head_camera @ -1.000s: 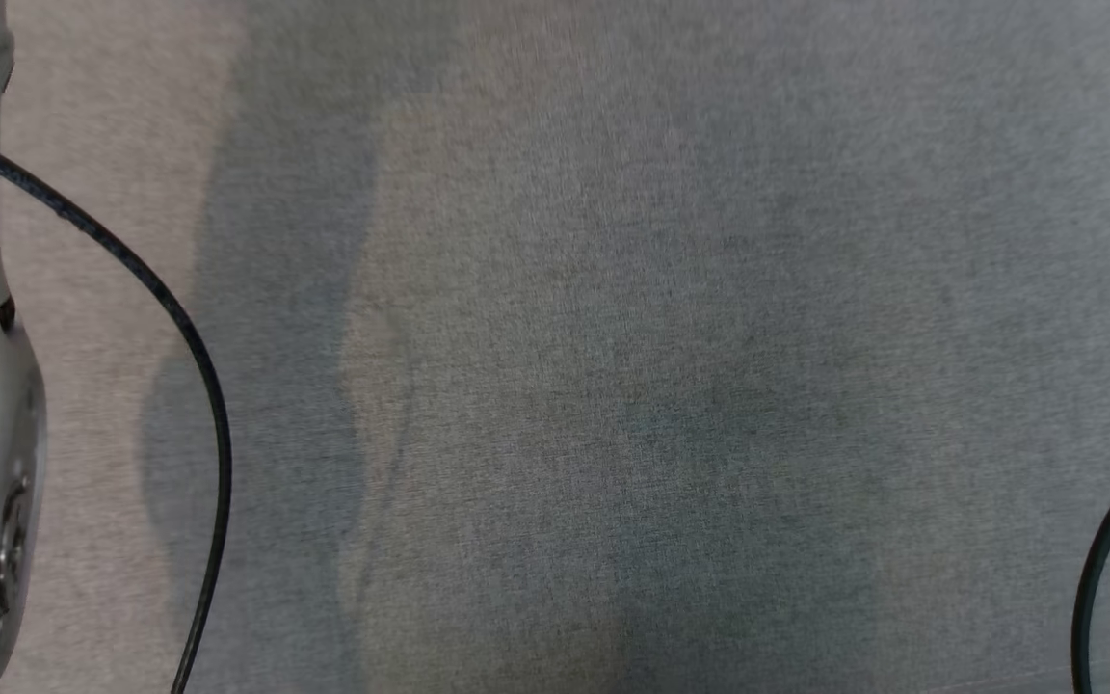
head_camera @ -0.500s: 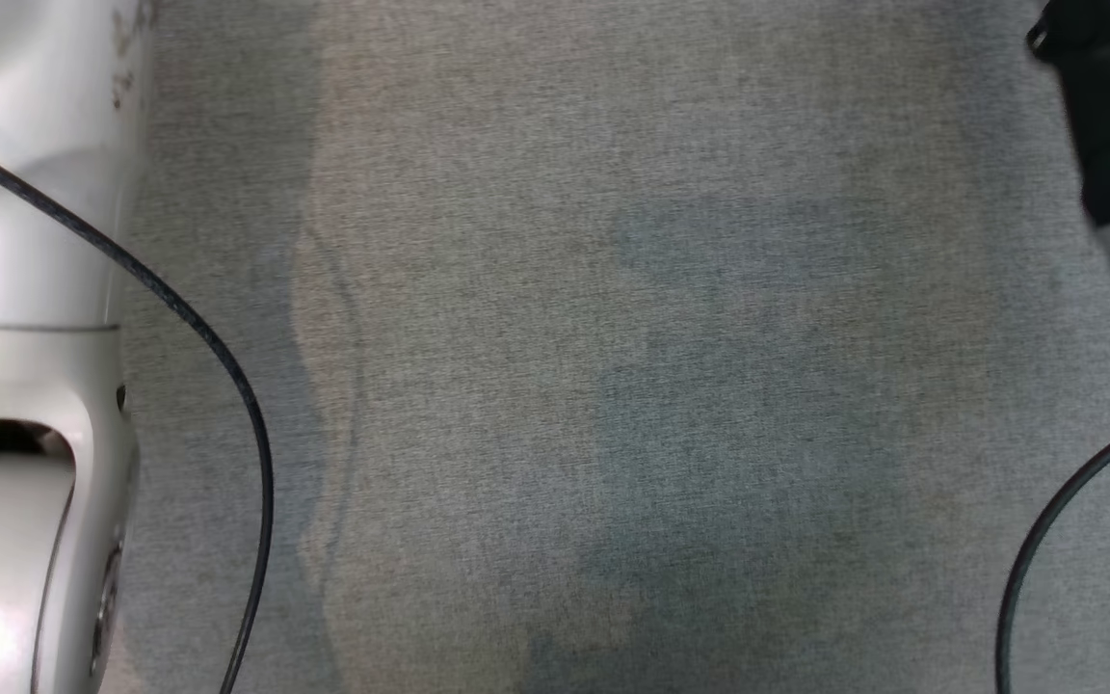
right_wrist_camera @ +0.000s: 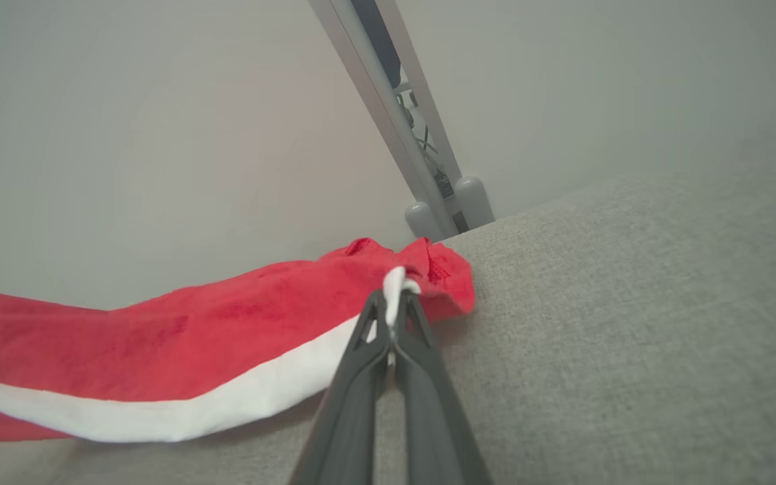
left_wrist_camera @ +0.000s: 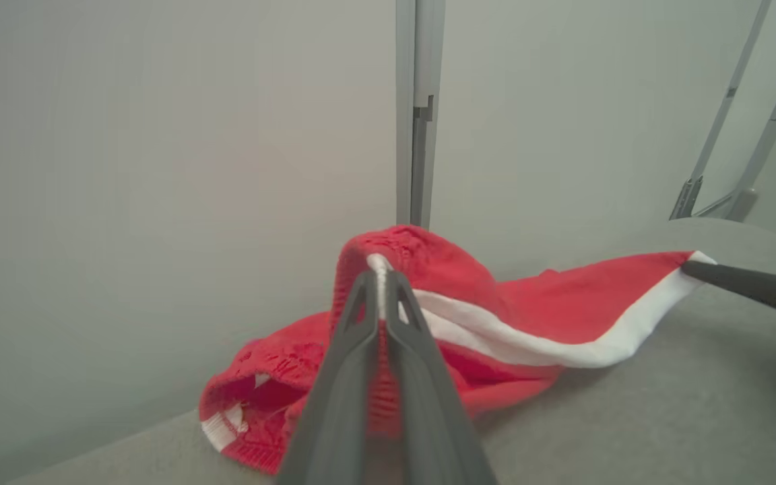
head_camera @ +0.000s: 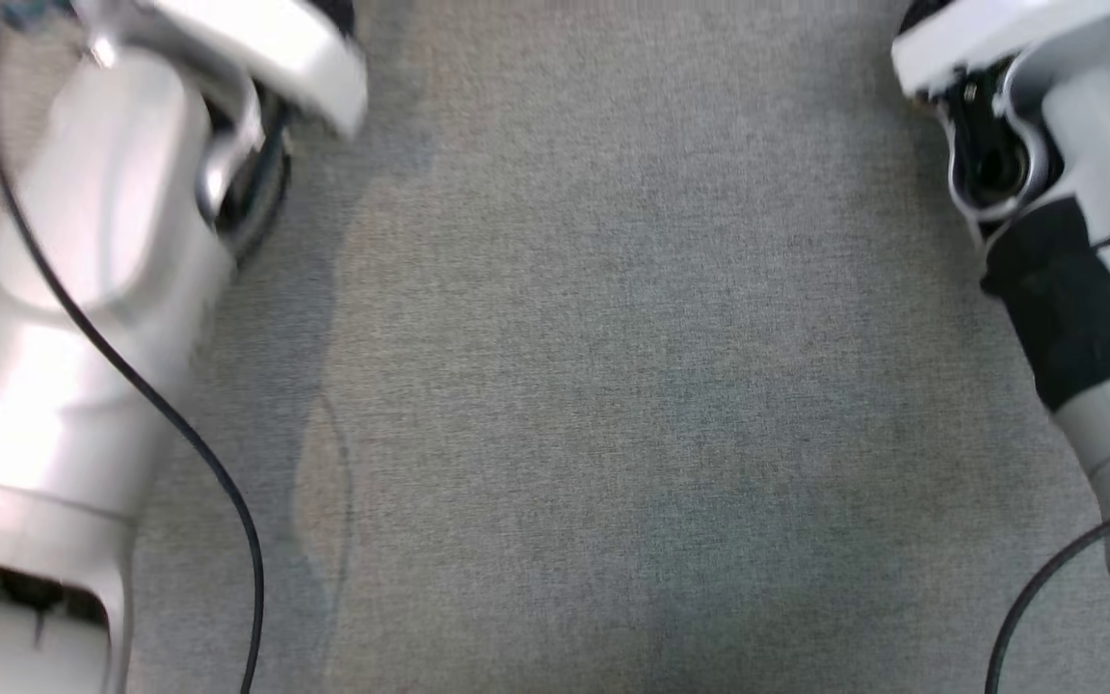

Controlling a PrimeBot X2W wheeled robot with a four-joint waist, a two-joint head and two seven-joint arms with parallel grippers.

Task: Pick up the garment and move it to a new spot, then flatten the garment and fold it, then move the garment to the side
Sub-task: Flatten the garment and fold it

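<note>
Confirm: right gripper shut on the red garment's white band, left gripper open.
Wrong: the left gripper is shut on the white band of the red garment too, as the left wrist view shows. The right gripper is as stated.

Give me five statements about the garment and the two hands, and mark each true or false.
1. The left hand is shut on an edge of the garment. True.
2. The right hand hangs open, clear of the garment. False: it is shut on the white band at the garment's other end.
3. The garment is red with a white band. True.
4. The garment lies flat and neatly folded. False: it is stretched between the two hands, with a bunched part resting on the surface.
5. The surface under the garment is grey fabric. True.
</note>
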